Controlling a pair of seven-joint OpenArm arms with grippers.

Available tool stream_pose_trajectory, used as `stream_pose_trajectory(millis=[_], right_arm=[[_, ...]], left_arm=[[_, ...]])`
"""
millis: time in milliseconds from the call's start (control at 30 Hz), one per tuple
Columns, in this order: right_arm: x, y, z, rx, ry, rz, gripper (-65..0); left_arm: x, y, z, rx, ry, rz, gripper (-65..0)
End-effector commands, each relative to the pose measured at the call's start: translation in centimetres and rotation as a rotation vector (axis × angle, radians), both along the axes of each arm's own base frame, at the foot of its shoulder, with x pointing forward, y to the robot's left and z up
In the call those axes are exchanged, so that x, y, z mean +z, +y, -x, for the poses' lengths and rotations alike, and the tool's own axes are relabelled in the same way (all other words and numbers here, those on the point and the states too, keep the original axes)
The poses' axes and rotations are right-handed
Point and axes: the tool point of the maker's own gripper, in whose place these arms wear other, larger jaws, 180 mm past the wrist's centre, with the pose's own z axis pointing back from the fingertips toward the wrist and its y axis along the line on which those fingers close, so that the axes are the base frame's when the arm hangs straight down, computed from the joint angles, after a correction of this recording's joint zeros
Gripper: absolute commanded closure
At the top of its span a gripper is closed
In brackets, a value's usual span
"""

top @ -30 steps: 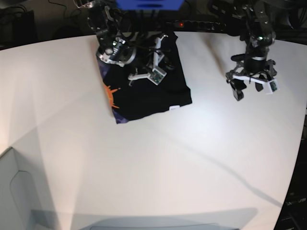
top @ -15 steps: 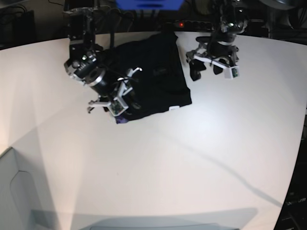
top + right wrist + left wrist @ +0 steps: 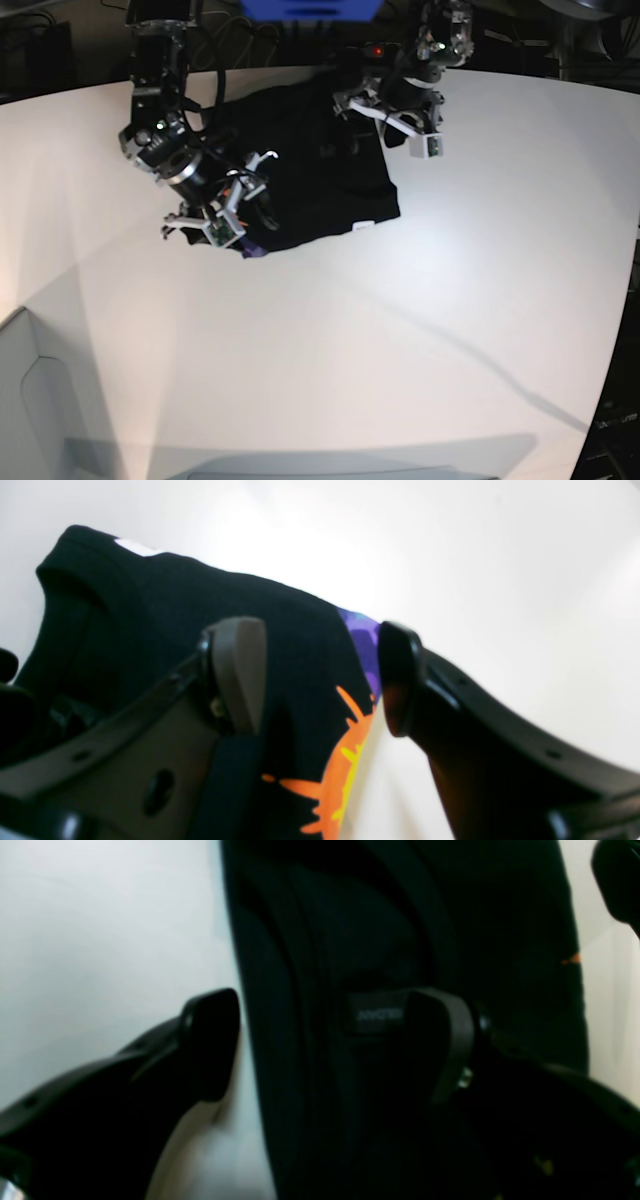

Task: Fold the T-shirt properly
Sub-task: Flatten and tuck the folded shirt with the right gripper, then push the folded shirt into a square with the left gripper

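**Grippers straddle opposite edges of the folded shirt**

Left wrist view: the left gripper stands wide open, one finger over the white table and the other above the black T-shirt, so the cloth's edge runs between the jaws. Nothing is held. That straddle looks like a setup for pinching this edge. A sliver of orange shows at the far side of the fabric.

Right wrist view: the right gripper is also spread, empty, with one finger over the dark cloth and the other beyond the purple-and-orange print at the shirt's edge. A small white tag sits at the far corner. Placement again suggests it is lined up to take the printed edge.

Base view: the T-shirt lies as a compact, roughly square bundle near the table's far side, the two arms at opposite sides of it. The bundle appears mostly folded; I judge both arms are poised to grip for another fold or a tidy-up.
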Motion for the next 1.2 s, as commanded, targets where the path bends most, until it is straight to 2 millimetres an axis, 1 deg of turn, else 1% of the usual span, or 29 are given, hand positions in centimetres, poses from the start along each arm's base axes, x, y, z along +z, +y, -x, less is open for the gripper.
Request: stream_pose_trajectory(millis=[0, 67, 133, 233, 300, 333, 400, 500, 533, 567, 633, 667, 767, 833, 900, 967, 1067, 1167], right_arm=[[1.4, 0.4, -0.5, 0.007, -0.048, -0.033, -36.4], [1.5, 0.4, -0.5, 0.007, -0.050, -0.033, -36.4], [1.6, 0.4, -0.6, 0.007, -0.053, -0.032, -36.4], [1.7, 0.3, -0.7, 0.004, -0.057, -0.031, -36.4], [1.7, -0.9, -1.0, -0.029, -0.058, -0.023, -36.3], [1.7, -1.6, -1.1, -0.048, -0.059, -0.019, -36.3], [2.2, -2.9, -2.0, -0.082, -0.080, -0.011, -36.3], [2.4, -5.4, -2.6, -0.155, -0.087, -0.001, -36.3], [2.5, -6.0, -2.8, -0.172, -0.088, 0.006, -36.3], [2.6, -6.5, -3.1, -0.186, -0.086, 0.015, -36.2], [2.5, -8.1, -3.3, -0.226, -0.065, 0.041, -36.2], [2.5, -8.9, -3.5, -0.248, -0.059, 0.051, -36.2], [2.8, -12.1, -3.8, -0.338, -0.052, 0.075, -36.2], [3.0, -13.7, -3.9, -0.384, -0.050, 0.083, -36.2], [3.2, -15.6, -3.7, -0.437, -0.052, 0.092, -36.2], [3.3, -17.2, -3.5, -0.481, -0.053, 0.097, -36.2], [3.4, -18.9, -2.9, -0.531, -0.054, 0.102, -36.2], [3.4, -21.0, -2.1, -0.594, -0.050, 0.109, -36.2]], left_arm=[[0.0, 0.0, 0.1, 0.007, -0.003, 0.003, -49.9], [-1.1, 0.0, 0.6, 0.006, 0.027, 0.002, -49.9], [-1.7, -0.2, 0.2, 0.002, 0.035, 0.004, -49.6], [-2.9, -0.4, 0.5, -0.009, 0.067, 0.006, -49.1], [-3.1, -0.4, 0.6, -0.010, 0.072, 0.006, -44.4], [-3.1, -0.4, 0.6, -0.009, 0.071, 0.005, -39.2], [-3.1, -0.4, 0.4, -0.010, 0.069, 0.006, -25.2], [-2.6, -0.4, -1.0, -0.017, 0.039, 0.003, -7.0], [-2.8, -0.3, -1.1, -0.018, 0.042, -0.001, -0.7], [-3.1, -0.3, -1.3, -0.020, 0.046, -0.003, 0.0], [-3.2, 0.3, -2.4, -0.030, 0.031, -0.024, -1.0], [-3.5, 0.4, -2.6, -0.043, 0.034, -0.032, -0.6], [-3.9, -1.0, -4.0, -0.172, 0.011, -0.071, 0.0], [-4.0, -2.5, -4.7, -0.302, -0.010, -0.113, 0.0], [-3.9, -3.7, -6.0, -0.448, -0.050, -0.179, 0.0], [-3.8, -4.7, -7.3, -0.584, -0.090, -0.253, 0.0], [-3.7, -6.2, -9.5, -0.778, -0.148, -0.376, 0.0], [-3.1, -7.7, -11.9, -0.914, -0.211, -0.483, 0.0]])
